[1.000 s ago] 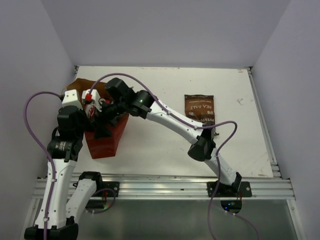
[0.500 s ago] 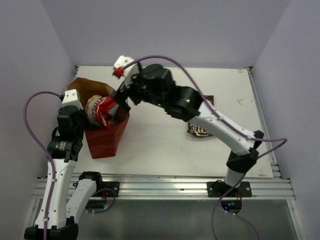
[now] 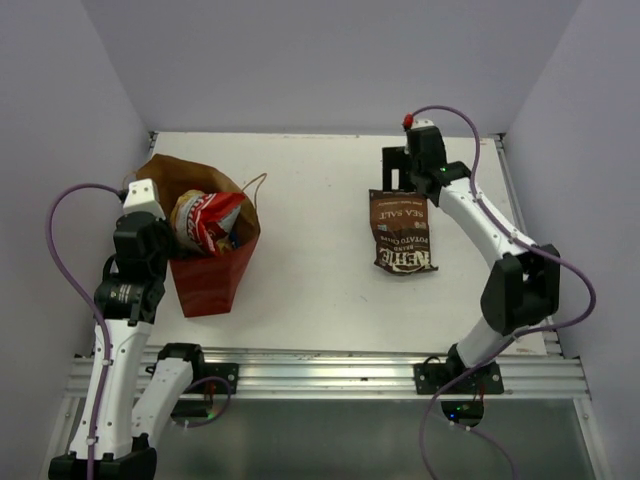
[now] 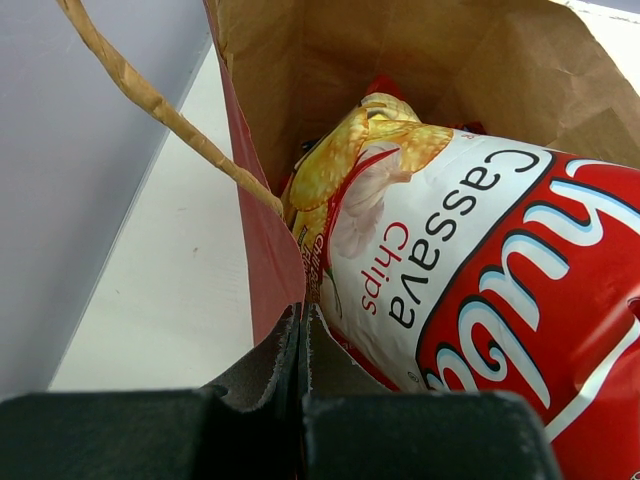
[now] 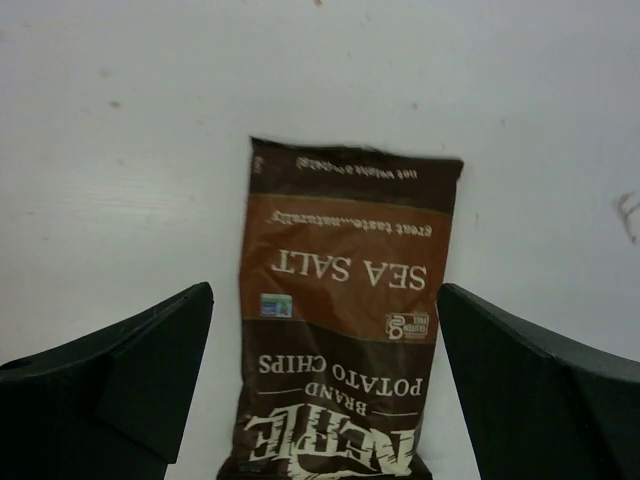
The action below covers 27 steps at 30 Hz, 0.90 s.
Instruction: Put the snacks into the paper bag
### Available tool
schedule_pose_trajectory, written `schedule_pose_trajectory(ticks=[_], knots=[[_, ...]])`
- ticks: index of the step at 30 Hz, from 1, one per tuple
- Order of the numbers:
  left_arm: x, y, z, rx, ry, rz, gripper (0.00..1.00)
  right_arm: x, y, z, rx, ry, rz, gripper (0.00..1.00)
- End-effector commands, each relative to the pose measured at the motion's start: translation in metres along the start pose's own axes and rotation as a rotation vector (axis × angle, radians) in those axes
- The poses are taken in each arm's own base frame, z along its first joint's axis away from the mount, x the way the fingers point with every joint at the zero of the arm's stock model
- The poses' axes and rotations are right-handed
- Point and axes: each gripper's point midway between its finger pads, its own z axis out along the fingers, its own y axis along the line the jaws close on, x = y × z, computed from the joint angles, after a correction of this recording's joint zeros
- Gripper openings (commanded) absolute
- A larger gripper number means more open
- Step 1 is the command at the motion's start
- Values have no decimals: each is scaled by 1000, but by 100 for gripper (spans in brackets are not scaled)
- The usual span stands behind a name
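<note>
The red paper bag stands open at the left, its kraft inside showing. The red-white cassava chips bag lies in its mouth and fills the left wrist view. A red scrap peeks out behind it; the other snacks inside are hidden. My left gripper is shut on the paper bag's near wall. The dark brown Kettle sea salt bag lies flat at centre right. My right gripper is open and empty, hovering over that bag's far end, one finger either side.
A thin string handle arcs off the paper bag's left edge, and another sticks out at its right. The side wall stands close to the left of the bag. The table's far edge lies just behind the right gripper.
My right arm has pulled out of the paper bag, leaving the cassava chips bag in it, and swung right to above the Kettle bag. The left arm has not moved.
</note>
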Motion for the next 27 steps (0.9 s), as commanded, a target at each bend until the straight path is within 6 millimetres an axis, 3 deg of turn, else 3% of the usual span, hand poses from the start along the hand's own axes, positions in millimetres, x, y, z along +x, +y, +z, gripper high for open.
schedule_pose_trajectory(ticks=[1,6,12,20,27], knots=[[-22,-5,-4,28,-85,-20,0,17,-35,24,14,48,194,99],[-21,-5,-3,22,-80,-18,0,60,-67,55,66,156,218,99],[-20,-5,0,16,-69,-15,0,107,-83,79,48,282,259,99],[-18,-4,3,8,-60,-11,0,165,-78,102,16,445,275,95],[-20,-2,-1,7,-73,-12,0,187,-64,107,-58,515,289,83]])
